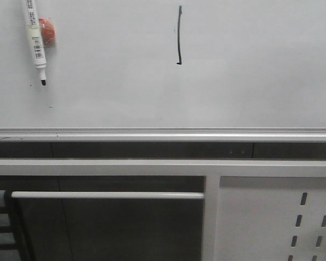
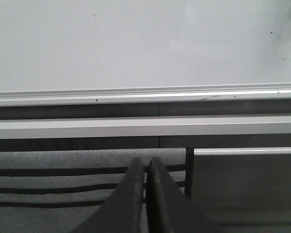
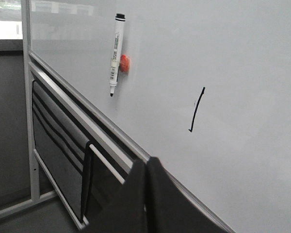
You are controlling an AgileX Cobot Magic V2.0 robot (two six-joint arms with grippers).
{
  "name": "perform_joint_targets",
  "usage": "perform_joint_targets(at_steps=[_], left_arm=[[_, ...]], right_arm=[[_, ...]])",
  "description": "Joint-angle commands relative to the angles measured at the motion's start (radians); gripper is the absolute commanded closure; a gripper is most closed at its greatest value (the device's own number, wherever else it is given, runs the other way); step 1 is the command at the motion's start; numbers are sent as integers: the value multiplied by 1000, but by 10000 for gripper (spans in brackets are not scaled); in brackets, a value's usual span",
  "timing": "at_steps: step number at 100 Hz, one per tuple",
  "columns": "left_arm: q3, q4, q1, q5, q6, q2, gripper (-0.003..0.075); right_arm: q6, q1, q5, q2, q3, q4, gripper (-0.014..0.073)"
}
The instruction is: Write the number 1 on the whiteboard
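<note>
**A:** Front view first?

**Me:** The number 1 [image 1: 179, 35] is on the whiteboard [image 1: 261, 81], upper middle. The marker [image 1: 35, 38] hangs uncapped at upper left on a red holder [image 1: 48, 30]. I judge it light, rigid and slick; I'd grip mid-barrel.

**A:** Left wrist?

**Me:** Left gripper [image 2: 146, 170] pressed together, empty, below the board's rail [image 2: 136, 93].

**A:** Right wrist?

**Me:** Right gripper [image 3: 146, 170] also pressed together, empty. The board looks glossy, with bare room around the stroke.

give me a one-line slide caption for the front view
Black number 1 drawn on the whiteboard, with the uncapped marker hanging tip-down at upper left.
</note>
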Motion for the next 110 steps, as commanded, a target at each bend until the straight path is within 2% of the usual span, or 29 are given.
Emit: perform_joint_targets(at_steps=[1,110], left_arm=[[23,3,-10,-51,-8,-27,738],[23,3,-10,-51,-8,-27,738]], right_arm=[[-2,1,22,-1,-25,24,673],[-14,1,-41,-1,-25,22,673]])
